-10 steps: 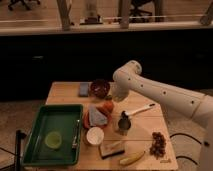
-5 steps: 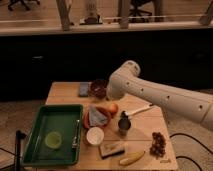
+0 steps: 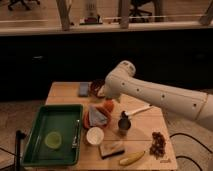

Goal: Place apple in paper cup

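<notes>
The apple (image 3: 108, 105) is a small orange-red fruit on the wooden table (image 3: 65, 95), at the top right edge of an orange dish (image 3: 89, 120) that holds a grey cloth. The paper cup (image 3: 95, 135) stands upright and white, in front of that dish, near the green tray. My gripper (image 3: 106, 96) is at the end of the white arm (image 3: 160, 97), which reaches in from the right. The gripper hangs right above the apple and is mostly hidden by the wrist.
A green tray (image 3: 35, 145) with a lime slice (image 3: 52, 139) fills the left. A metal cup (image 3: 124, 123), white utensil (image 3: 138, 109), dark red bowl (image 3: 95, 85), blue sponge (image 3: 83, 89), tan block (image 3: 111, 148), banana (image 3: 131, 158) and grapes (image 3: 159, 143) lie around.
The arm has shifted a little and come higher over the apple. The apple has shifted a little to the left and the paper cup has stayed where it was.
</notes>
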Controlling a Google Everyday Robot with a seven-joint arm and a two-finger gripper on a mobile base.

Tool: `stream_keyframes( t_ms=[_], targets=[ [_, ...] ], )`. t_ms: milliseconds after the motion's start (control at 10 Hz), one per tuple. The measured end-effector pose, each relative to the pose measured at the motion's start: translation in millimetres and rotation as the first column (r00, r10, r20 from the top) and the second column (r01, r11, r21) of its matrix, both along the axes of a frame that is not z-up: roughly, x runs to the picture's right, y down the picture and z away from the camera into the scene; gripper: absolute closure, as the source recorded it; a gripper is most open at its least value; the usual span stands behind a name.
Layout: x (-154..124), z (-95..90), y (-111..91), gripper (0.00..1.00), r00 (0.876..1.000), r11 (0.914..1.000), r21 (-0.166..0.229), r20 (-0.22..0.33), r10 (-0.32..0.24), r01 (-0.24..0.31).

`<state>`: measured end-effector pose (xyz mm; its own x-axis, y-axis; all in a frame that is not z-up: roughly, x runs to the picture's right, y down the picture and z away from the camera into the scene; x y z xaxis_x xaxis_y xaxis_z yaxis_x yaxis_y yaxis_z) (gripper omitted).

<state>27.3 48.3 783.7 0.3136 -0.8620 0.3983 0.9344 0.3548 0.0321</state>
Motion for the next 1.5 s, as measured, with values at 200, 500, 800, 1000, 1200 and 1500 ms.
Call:
stream_keyframes(
  t_ms=[200,500,800,1000,1200,1500],
  targets=[
    [0,12.1,3,0.2,1.0,0.9997,-0.023,0.003,-0.002,0.003],
    [-7,31.1,7,0.2,1.0,0.9983,-0.055,0.012,-0.015,0.016],
    [-13,53.9,16,0.2,1.0,0.9952,-0.095,0.021,-0.022,0.024],
    [-12,71.4,25,0.2,1.0,0.9919,-0.126,0.016,-0.012,0.014],
    [-12,84.9,31,0.2,1.0,0.9887,-0.15,0.011,0.003,-0.001],
    [-7,107.5,43,0.2,1.0,0.9809,-0.193,-0.007,0.026,-0.027]
  ],
)
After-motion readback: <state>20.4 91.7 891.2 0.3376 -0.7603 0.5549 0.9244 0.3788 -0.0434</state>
